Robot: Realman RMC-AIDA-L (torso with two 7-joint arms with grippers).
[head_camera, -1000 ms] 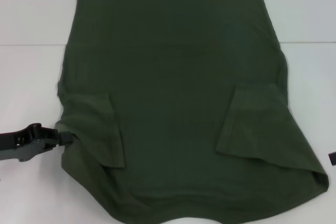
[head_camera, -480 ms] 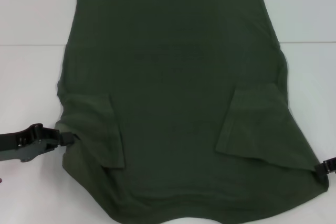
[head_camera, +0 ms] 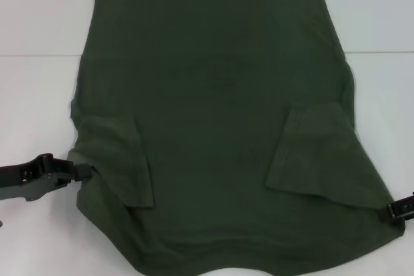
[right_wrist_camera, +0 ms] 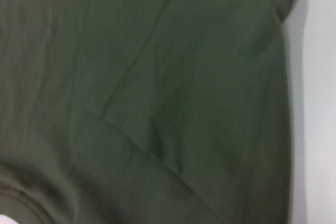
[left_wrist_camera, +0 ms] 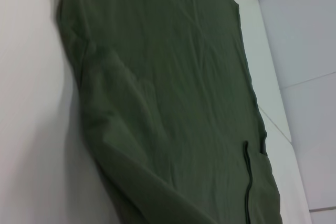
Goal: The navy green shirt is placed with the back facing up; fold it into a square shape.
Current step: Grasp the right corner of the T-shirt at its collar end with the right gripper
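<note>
The navy green shirt [head_camera: 213, 127] lies flat on the white table, plain side up, with both short sleeves folded inward. It fills much of the left wrist view [left_wrist_camera: 173, 93] and the right wrist view [right_wrist_camera: 147, 98]. My left gripper [head_camera: 81, 171] is at the shirt's left edge, beside the folded left sleeve, and looks shut on the cloth edge. My right gripper [head_camera: 396, 210] is just inside the picture's right edge, touching the shirt's near right corner. No lettering shows.
The white table [head_camera: 39, 108] shows on both sides of the shirt. A seam line [head_camera: 39, 54] runs across the surface behind the shirt's middle. The shirt's near hem reaches the picture's bottom edge.
My right gripper came in from the right edge and now rests at the shirt's near right corner. The left gripper and the shirt have hardly moved.
</note>
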